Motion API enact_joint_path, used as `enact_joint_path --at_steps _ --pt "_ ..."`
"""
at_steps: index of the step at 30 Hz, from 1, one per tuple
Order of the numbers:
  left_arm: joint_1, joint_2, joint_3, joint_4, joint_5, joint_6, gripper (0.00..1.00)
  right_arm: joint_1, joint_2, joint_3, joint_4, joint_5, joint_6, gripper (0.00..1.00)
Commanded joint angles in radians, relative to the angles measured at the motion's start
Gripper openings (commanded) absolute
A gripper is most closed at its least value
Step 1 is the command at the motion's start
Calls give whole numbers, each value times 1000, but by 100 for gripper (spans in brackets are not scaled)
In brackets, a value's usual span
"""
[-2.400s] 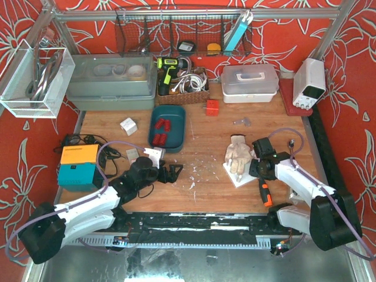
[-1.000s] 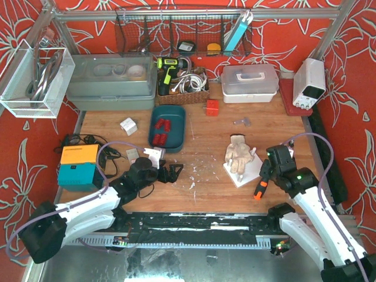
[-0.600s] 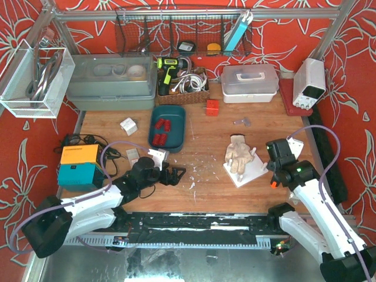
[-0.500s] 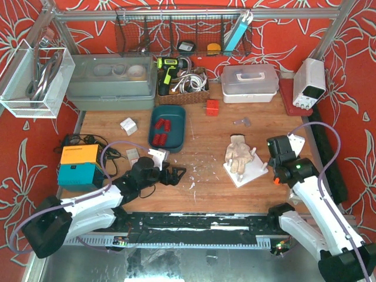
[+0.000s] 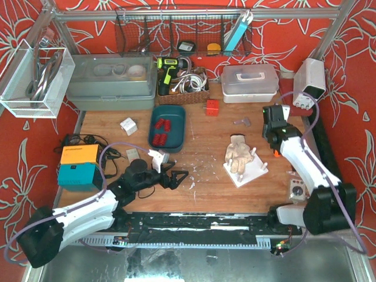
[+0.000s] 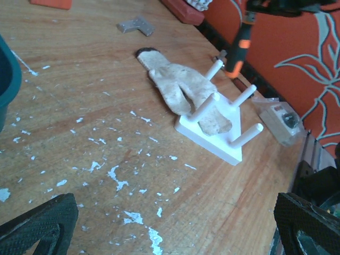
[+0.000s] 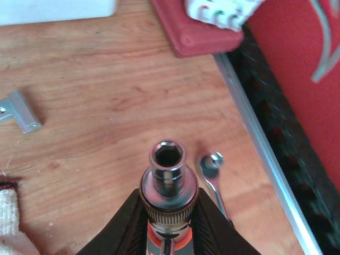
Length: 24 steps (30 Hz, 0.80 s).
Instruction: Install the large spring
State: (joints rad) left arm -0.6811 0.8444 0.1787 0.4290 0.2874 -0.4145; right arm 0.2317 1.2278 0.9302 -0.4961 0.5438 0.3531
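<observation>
1. Probably the large spring (image 5: 158, 139) is one of the red coils in the teal tray (image 5: 183, 126), far and left of centre;
2. it should be light, springy and apt to roll; pinch across mid-coil;
3. left gripper (image 5: 174, 178) gapes empty; right gripper (image 7: 167, 226) clenches a nut driver (image 7: 167, 159).

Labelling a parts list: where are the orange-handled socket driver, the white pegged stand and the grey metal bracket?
Orange-handled chrome socket driver (image 7: 167, 178): right wrist view, chrome barrel under the hex opening.
White pegged stand (image 6: 218, 146): left wrist view, bare base near the front edge.
Grey metal bracket (image 6: 135, 25): left wrist view, its middle.
</observation>
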Motion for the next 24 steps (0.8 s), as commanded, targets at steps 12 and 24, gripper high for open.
enact_joint_path --at_steps 12,24 --pt "-6 -85 -14 13 -21 49 100 -91 600 446 -30 -336 -300 0" --pt "-8 -58 -5 14 -27 65 100 -122 775 514 -1 -410 -284 10"
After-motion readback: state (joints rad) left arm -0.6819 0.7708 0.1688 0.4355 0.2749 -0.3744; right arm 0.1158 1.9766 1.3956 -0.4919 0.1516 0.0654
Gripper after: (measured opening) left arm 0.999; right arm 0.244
